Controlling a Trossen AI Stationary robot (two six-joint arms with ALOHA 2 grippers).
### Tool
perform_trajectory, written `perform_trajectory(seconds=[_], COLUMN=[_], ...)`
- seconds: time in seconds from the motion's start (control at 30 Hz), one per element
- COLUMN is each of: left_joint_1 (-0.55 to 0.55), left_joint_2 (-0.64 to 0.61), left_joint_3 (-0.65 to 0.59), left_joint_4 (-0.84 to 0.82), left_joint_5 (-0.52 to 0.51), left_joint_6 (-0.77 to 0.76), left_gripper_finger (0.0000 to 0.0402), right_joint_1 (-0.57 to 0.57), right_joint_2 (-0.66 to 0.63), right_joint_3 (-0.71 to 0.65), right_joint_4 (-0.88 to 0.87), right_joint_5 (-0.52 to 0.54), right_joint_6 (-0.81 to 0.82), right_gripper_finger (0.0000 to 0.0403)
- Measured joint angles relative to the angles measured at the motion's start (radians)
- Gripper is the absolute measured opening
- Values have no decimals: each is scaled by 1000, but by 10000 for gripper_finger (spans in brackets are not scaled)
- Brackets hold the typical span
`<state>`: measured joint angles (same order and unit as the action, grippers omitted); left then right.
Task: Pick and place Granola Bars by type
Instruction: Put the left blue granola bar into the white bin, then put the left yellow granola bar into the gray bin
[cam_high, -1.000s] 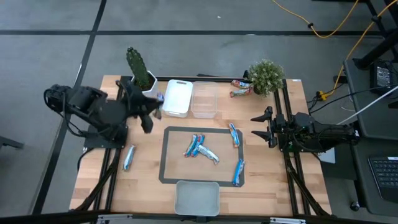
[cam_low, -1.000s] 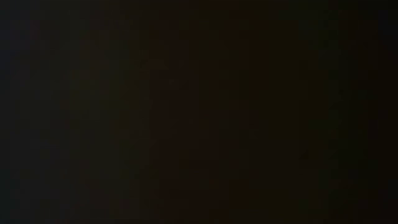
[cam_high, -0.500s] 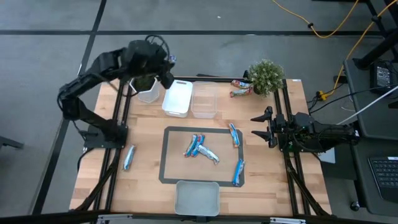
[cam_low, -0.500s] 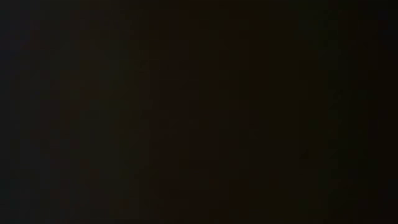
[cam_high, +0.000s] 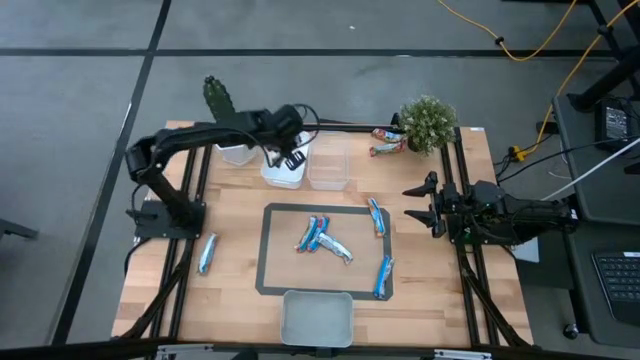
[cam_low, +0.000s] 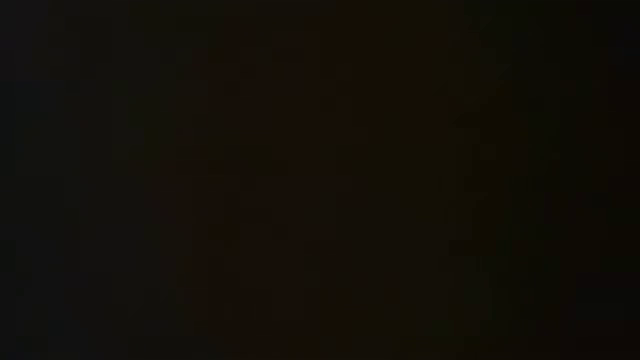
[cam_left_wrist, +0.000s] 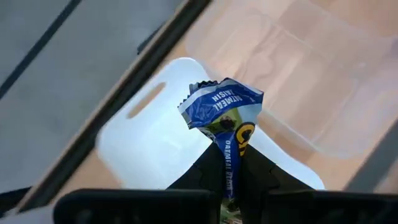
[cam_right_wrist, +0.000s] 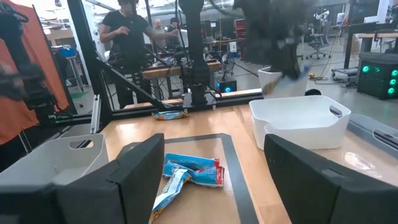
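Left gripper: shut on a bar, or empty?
Shut on a bar. The left wrist view shows a blue oatmeal raisin bar pinched between the jaws of the left gripper, above the white tray.

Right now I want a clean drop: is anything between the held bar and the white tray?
Nothing visible. The left gripper holds the blue bar directly over the white tray, whose inside looks bare beneath.

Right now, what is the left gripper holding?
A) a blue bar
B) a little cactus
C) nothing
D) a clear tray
A: the left gripper is shut on a blue bar, held above the white tray.
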<state>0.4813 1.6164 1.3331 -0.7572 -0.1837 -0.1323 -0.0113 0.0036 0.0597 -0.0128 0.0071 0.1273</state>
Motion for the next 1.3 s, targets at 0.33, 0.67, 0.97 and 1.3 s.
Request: perform_trajectory(seconds=[0.33, 0.67, 0.97, 1.3], left_joint_1=[14, 8, -159, -561], left_joint_2=[72, -34, -265, -487], left_joint_3=[-16, 68, 128, 128], left_joint_4=[-3, -131, -226, -693], left_joint_5=[22, 51, 303, 249], left_joint_6=[11, -12, -200, -707], left_gripper_finger=[61, 193, 204, 176], right_joint_1=[0, 0, 0, 0], right_joint_2=[0, 0, 0, 0], right_joint_3=[0, 0, 0, 0], right_joint_4=[-8, -9, -19, -18], right_joint_5=[0, 0, 0, 1], right_joint_6=[1, -2, -5, -85], right_gripper_finger=[278, 278, 278, 278])
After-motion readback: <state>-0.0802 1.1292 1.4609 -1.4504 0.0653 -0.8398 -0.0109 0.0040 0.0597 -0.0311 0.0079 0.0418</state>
